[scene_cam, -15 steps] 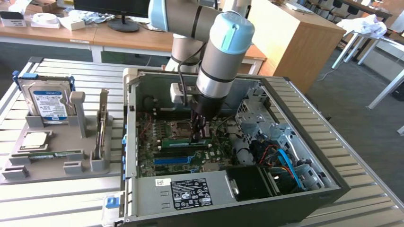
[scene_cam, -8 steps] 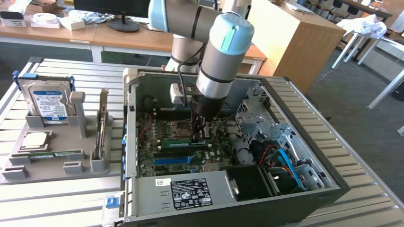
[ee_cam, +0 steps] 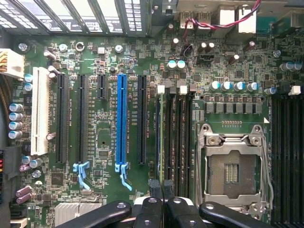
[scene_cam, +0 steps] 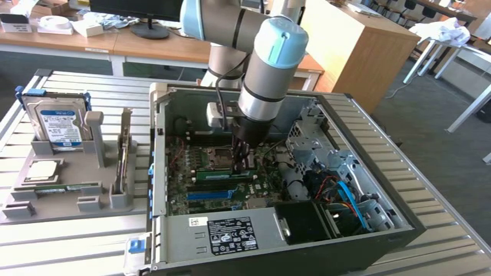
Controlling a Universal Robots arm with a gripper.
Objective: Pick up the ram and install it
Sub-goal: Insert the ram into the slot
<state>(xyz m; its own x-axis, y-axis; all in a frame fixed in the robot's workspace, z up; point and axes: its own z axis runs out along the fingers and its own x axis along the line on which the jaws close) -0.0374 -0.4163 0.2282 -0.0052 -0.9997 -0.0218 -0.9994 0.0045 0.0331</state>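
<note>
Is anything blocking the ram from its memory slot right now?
Nothing visible does. The ram lines up edge-on along the outer one of the memory slots near the empty processor socket, at the shut gripper. No cable crosses those slots.

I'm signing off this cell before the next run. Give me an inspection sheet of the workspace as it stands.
Surface: slatted table carrying an open PC case and a grey tray.
Job's things: ram edge-on at a memory slot, beside the empty CPU socket.
Clutter: hard drive and processor in the tray.
Grippers: claw shut on the ram, down inside the case.
Cables: blue cables in the case; red wires at the board's edge.
Surroundings: wooden cabinet, monitor stand on a desk behind.
</note>
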